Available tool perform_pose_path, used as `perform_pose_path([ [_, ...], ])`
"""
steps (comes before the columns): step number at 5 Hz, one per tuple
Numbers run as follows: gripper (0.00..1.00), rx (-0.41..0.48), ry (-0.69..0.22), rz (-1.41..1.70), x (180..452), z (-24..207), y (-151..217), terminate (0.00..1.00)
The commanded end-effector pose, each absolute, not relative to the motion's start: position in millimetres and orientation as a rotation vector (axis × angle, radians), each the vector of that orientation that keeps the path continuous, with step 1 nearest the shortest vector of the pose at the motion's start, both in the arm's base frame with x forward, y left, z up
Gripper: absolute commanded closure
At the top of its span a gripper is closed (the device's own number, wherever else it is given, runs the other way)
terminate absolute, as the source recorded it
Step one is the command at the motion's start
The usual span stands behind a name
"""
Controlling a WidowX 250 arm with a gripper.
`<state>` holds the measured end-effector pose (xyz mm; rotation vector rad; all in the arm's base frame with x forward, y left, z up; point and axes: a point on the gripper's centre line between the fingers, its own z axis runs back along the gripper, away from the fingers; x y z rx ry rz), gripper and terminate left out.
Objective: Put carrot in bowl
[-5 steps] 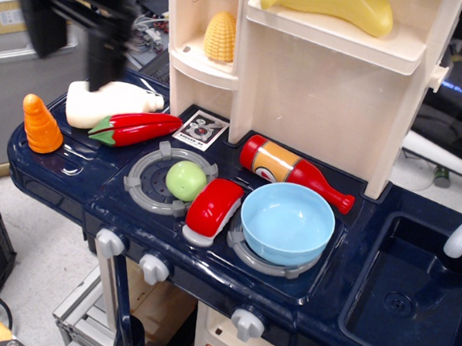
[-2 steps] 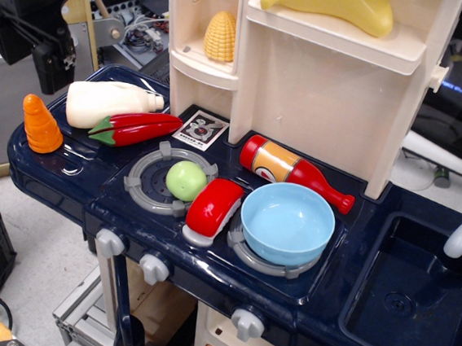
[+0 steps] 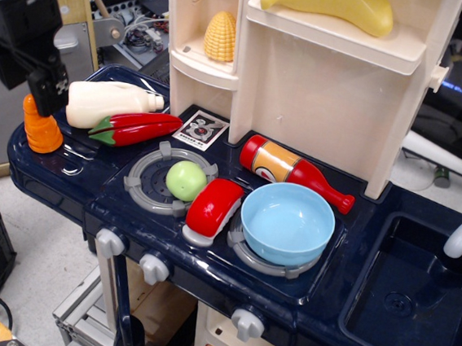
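Note:
The orange ridged carrot (image 3: pixel 42 130) stands upright at the far left end of the dark blue toy counter. My black gripper (image 3: pixel 29 80) hangs just above it with its jaws apart, and one finger (image 3: pixel 49 90) covers part of the carrot's tip. I cannot tell whether it touches the carrot. The light-blue bowl (image 3: pixel 287 223) sits empty on the right burner, well to the right of the carrot.
A white bottle (image 3: pixel 107 102) and a red chili (image 3: pixel 137 127) lie right of the carrot. A green ball (image 3: pixel 186 180) sits on the left burner, with a red item (image 3: pixel 213 209) and a ketchup bottle (image 3: pixel 292 171) by the bowl. The cream shelf unit (image 3: pixel 306 74) holds corn and a banana. The sink (image 3: pixel 416 289) is at right.
My gripper has moved left and down from above the white bottle to just over the carrot's tip. Nothing else has moved.

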<state>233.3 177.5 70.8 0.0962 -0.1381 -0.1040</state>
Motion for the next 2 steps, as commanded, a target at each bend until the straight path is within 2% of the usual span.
perform_pose_path([
  [1,0.0,0.089,-0.193,-0.112,234.4,64.0,181.5,0.0],
  [2,1.0,0.095,-0.22,-0.089,234.2,52.6,179.9,0.0],
])
